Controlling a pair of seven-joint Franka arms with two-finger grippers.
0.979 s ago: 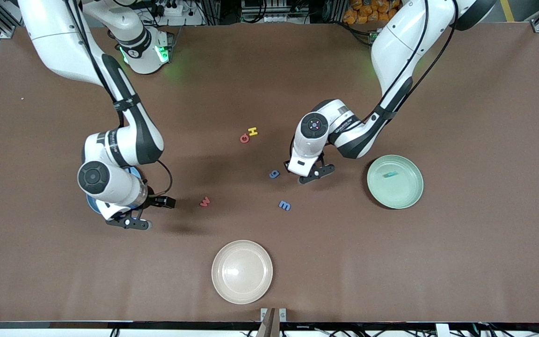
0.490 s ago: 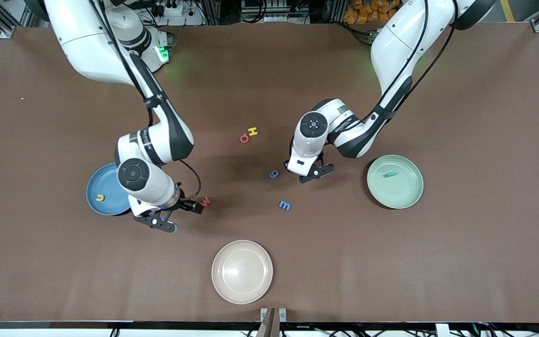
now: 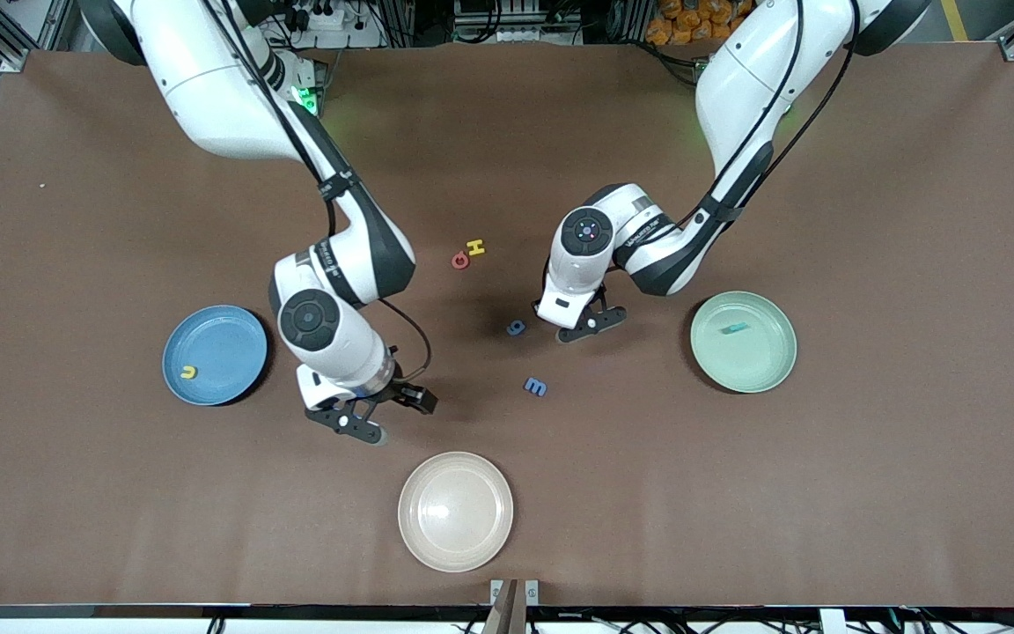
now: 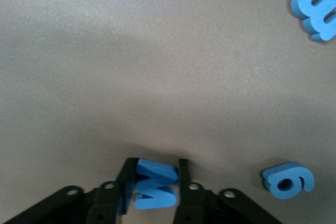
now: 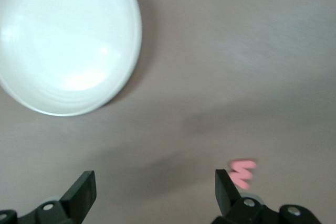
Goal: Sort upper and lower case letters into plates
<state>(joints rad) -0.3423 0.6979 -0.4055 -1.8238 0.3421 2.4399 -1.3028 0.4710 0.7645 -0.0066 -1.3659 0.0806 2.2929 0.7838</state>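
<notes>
My left gripper [image 3: 584,324] is low over the table's middle, shut on a blue zigzag letter [image 4: 155,187] that sits between its fingers [image 4: 156,163]. A blue g [image 3: 516,328] lies beside it and a blue m [image 3: 535,387] nearer the front camera. A red letter [image 3: 459,261] and a yellow H [image 3: 475,247] lie together farther back. My right gripper [image 3: 388,414] hangs wide open with a red w [image 5: 242,172] just outside one finger. The light blue plate [image 3: 225,343] holds a yellow u [image 3: 189,372]. The mint plate [image 3: 762,357] holds a teal letter [image 3: 733,329].
A cream-beige plate [image 3: 455,512] with nothing in it sits near the front edge, close to my right gripper; its rim [image 5: 134,51] also fills a corner of the right wrist view. Bare brown table lies all around.
My right arm has swung from over the blue plate toward the table's middle, uncovering that plate and hiding the red w in the front view. My left gripper's fingers have narrowed onto the blue letter.
</notes>
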